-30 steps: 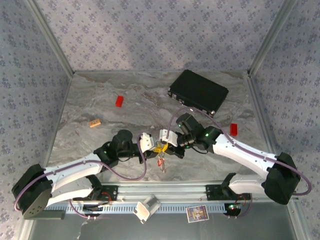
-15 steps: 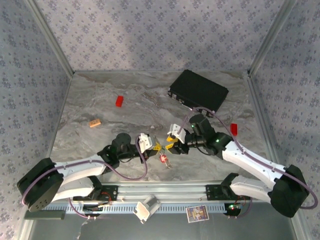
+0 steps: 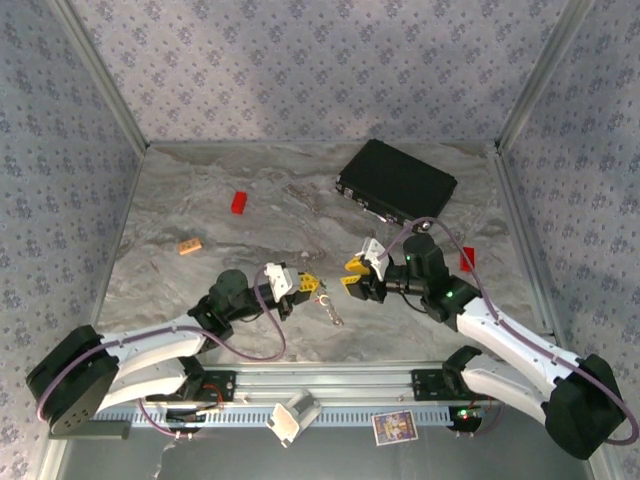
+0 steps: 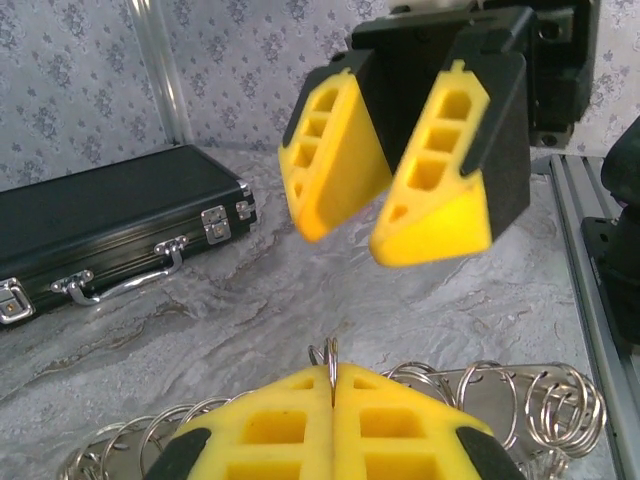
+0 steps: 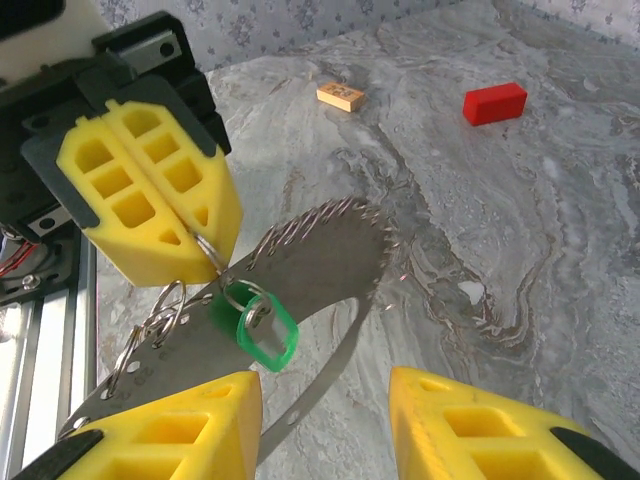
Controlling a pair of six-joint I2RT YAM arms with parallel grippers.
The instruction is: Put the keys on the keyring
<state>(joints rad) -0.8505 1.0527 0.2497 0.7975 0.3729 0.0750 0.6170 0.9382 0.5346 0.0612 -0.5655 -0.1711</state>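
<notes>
The black case (image 3: 397, 182) lies flat on the bench (image 3: 200, 180), lid down and silvery latches fastened, its handle side toward the arms — what it holds cannot be seen. Nearer the arms than the case and a little to its left, the left gripper (image 3: 308, 288) has its yellow jaws clenched on a small wire ring of the keyring (image 5: 300, 260). The keyring is a flat, curved silvery piece edged with wire loops. It hangs below the jaws, and I cannot tell whether its lower end touches the bench. A green key (image 5: 268, 338) dangles from one of the small rings, against the metal. Between that grip and the case, the right gripper (image 3: 352, 273) faces the left one with its jaws released and apart, grasping nothing, near the keyring. Well left of the case sits a red block (image 3: 239, 202), and a tan block (image 3: 190, 245) lies farther left and nearer the arms. Just off the case's near right corner, a second red block (image 3: 467, 258) shows beside the right arm. The bench has a grey marbled look — walls (image 3: 300, 70) of pale flowered paper close it on three sides, with metal posts (image 3: 100, 75) at the corners
</notes>
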